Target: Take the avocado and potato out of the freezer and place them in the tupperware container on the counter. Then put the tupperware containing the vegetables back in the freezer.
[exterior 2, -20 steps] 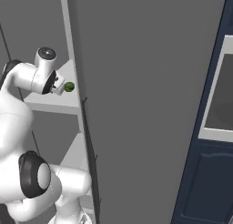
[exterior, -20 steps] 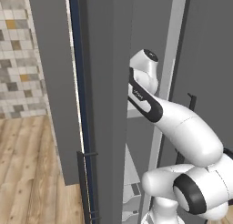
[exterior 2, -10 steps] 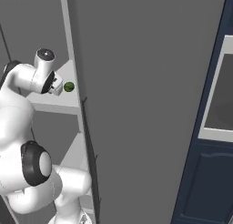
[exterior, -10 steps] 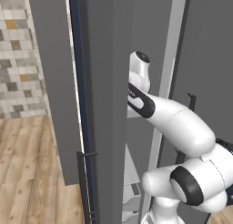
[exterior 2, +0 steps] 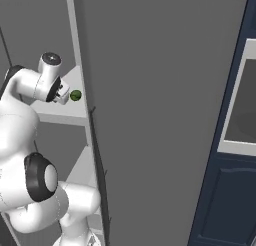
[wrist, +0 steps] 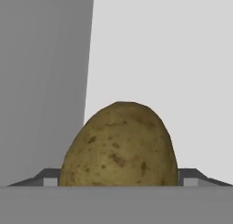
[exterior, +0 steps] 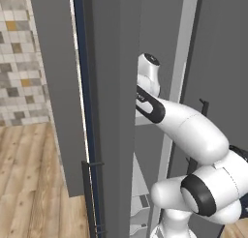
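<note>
The potato [wrist: 119,145] sits on the pale shelf [exterior 2: 60,110] inside the freezer [exterior: 116,111], right in front of the hand camera and between the two dark finger tips, which stand one on each side of it. The gripper [wrist: 119,180] is spread wide around it — from the pictures I cannot tell if the fingers touch the skin already, so treat it as not yet held.

The step in hand seems to be the grasp of the potato. To do it well, keep the hand straight and close slowly, so that both fingers meet the widest part of the lump at the same moment. The potato looks centred, a little to the left perhaps; a small correction before closing may help. Its skin is dull and the shape is round, so a grip too near the top could let it slip out.

The avocado [exterior 2: 75,95] lies on the same shelf just beside the wrist, toward the door edge — when you pull the potato out, lift first and retreat carefully, otherwise the arm may push the green fruit off the shelf.
</note>
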Tool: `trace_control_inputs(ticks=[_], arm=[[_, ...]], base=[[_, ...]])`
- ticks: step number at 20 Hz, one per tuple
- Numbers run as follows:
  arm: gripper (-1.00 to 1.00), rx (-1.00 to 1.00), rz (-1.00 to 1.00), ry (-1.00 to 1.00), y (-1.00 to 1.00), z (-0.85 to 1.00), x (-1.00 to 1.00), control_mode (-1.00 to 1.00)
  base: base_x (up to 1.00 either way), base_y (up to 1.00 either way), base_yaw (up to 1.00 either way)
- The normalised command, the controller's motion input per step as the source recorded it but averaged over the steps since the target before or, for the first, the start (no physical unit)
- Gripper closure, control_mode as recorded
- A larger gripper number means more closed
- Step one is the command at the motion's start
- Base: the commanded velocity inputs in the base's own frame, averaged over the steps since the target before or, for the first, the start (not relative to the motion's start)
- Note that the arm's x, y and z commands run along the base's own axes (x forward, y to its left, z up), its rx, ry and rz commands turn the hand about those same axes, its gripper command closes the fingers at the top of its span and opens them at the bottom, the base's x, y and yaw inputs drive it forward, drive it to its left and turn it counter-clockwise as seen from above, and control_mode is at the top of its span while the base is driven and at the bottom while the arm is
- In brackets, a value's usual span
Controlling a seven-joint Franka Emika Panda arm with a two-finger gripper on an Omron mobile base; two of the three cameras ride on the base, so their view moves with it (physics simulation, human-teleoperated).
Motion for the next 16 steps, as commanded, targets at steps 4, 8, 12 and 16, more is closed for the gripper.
trace_control_inputs(ticks=[4, 8, 12, 16], arm=[[1.0, 0.0, -0.07, 0.0, -0.22, 0.02, 0.0, -1.0], [1.0, 0.0, -0.09, 0.0, -0.46, 0.11, -0.05, -1.0], [1.0, 0.0, -0.04, 0.0, -0.4, 0.31, -0.44, -1.0], [1.0, 0.0, 0.0, -0.01, -0.34, 0.53, -0.83, -1.0]], base=[[0.0, 0.0, 0.0], [0.0, 0.0, 0.0], [0.0, 0.0, 0.0], [0.0, 0.0, 0.0]])
